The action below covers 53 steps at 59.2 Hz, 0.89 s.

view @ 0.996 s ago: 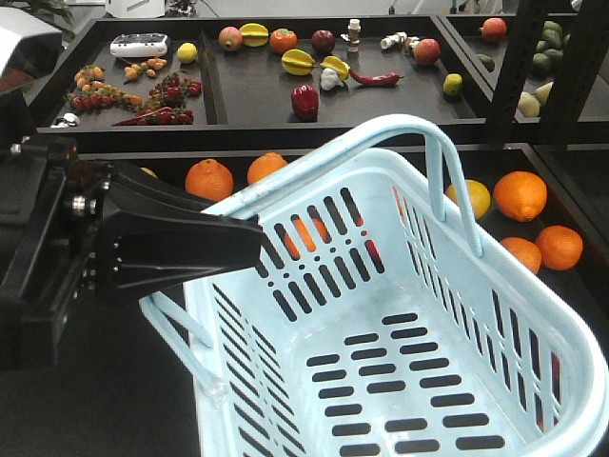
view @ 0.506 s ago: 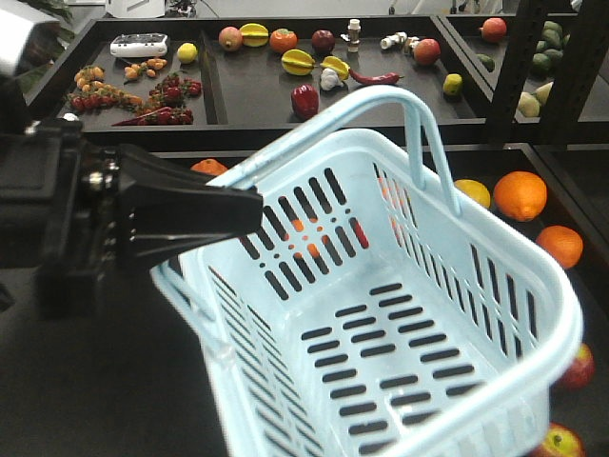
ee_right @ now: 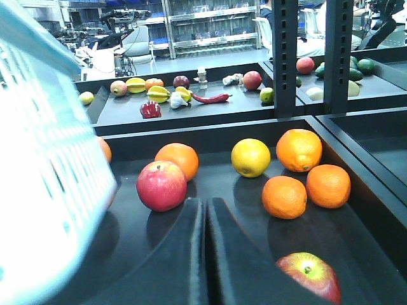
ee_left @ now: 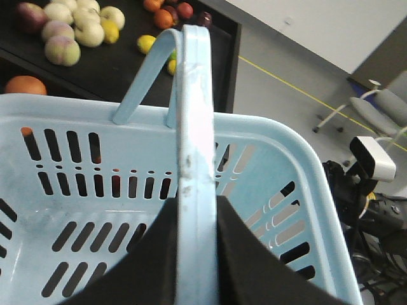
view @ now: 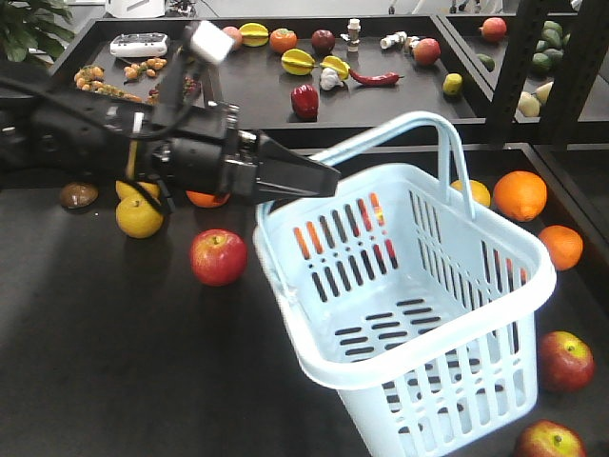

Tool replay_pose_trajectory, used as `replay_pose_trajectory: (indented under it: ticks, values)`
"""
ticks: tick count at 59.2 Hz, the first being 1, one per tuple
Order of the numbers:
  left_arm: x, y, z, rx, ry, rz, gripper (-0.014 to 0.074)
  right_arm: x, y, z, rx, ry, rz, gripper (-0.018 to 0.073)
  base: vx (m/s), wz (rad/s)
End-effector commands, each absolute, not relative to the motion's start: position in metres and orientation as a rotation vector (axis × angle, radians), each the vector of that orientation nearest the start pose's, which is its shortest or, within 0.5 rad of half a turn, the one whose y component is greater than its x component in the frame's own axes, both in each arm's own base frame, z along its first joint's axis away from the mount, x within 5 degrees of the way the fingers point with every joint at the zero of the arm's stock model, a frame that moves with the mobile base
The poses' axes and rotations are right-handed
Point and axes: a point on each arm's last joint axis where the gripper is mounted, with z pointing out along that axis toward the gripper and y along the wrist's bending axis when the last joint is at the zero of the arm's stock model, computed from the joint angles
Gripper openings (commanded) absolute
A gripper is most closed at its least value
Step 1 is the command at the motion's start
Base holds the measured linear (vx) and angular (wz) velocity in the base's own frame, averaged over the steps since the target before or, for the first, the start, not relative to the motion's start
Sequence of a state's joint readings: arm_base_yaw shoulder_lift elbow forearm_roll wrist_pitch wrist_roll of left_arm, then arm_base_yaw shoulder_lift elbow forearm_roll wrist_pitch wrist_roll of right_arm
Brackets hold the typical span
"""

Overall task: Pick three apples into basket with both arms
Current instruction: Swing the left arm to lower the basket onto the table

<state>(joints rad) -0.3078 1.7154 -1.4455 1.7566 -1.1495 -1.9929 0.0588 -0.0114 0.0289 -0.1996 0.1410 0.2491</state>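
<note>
Clenched on the thin hoop handle (ee_left: 193, 127) of the pale blue slotted plastic basket (view: 447, 286), my left claw (ee_left: 196, 204) has the hoop running straight up between its two black fingers. In the front view the basket hangs tilted from that claw, with its open mouth turned up and toward the camera. I cannot tell whether its bottom touches the dark table (view: 114, 362). My right claw (ee_right: 205, 204) is clenched too, fingers together with only a thin slit between them, low over the table. One round dark red apple with yellow streaks (view: 218, 257) lies on the table just left of the basket. A second apple (view: 565, 360) and a third apple (view: 549, 443) lie at its right, outside it. Round orange citrus fruits (view: 520, 195) sit farther back on the right.
</note>
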Motion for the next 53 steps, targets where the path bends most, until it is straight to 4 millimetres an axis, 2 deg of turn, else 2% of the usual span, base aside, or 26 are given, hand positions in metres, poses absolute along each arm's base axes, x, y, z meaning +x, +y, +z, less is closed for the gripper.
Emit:
replay_pose_trajectory:
  ticks: [1,11,24,34,53]
  values:
    - [0.332,-0.193,0.362,1.047,1.764,-1.360,-0.0006,0.056,0.002,0.195,-0.002,1.566,0.067,-0.0005,0.00,0.00]
    - [0.368,-0.205,0.337,1.061,1.766,-1.348,-0.0006,0.056,0.002,0.195,-0.002,1.566,0.067,-0.0005,0.00,0.00]
    - [0.388,-0.211,0.307,1.046,1.813,-1.359,-0.0006,0.056,0.002,0.195,-0.002,1.566,0.067,-0.0005,0.00,0.00]
    - [0.391,-0.211,0.304,1.105,1.749,-1.290,-0.0006,0.056,0.002,0.195,-0.002,1.566,0.067,-0.0005,0.00,0.00]
    - [0.404,-0.198,0.303,1.034,1.758,-1.184,-0.0003,0.056,0.002,0.195,-0.002,1.566,0.067,-0.0005,0.00,0.00]
